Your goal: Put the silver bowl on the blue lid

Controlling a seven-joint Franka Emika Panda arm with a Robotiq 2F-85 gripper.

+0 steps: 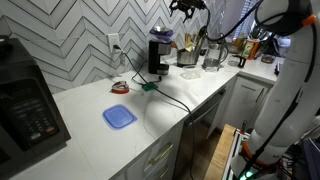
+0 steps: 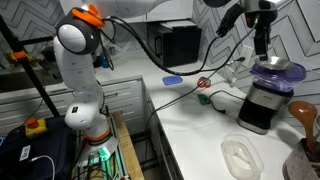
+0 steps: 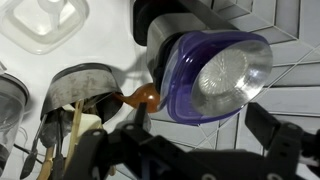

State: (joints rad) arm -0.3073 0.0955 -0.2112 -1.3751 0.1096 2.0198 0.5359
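In an exterior view: shows the blue lid (image 1: 118, 117) lying flat and bare near the front of a white counter (image 1: 90, 100), free to take something on top. Further back, places the silver bowl (image 1: 160, 37) on top of the black coffee maker (image 1: 155, 58), well apart from the lid, with the gripper (image 1: 185, 8) hanging above and a little to one side. Too small here to judge the jaws.

In an exterior view: puts the gripper (image 2: 262, 42) just above the silver bowl (image 2: 276, 72), probably lined up for a downward grasp; apparently not yet touching. Shows the blue lid (image 2: 172, 80) far down the counter, and a clear plastic tub (image 2: 240, 156), empty, in the foreground.

In the wrist view, looking down: fills the right half with the silver bowl (image 3: 225, 72), nested in a purple rim (image 3: 175, 85), holding nothing but glare. Shows dark fingers (image 3: 290, 140) spread wide along the lower edge, gripping nothing. Beside the bowl, shows a crock (image 3: 70, 95) stuffed with wooden utensils (image 3: 72, 135).
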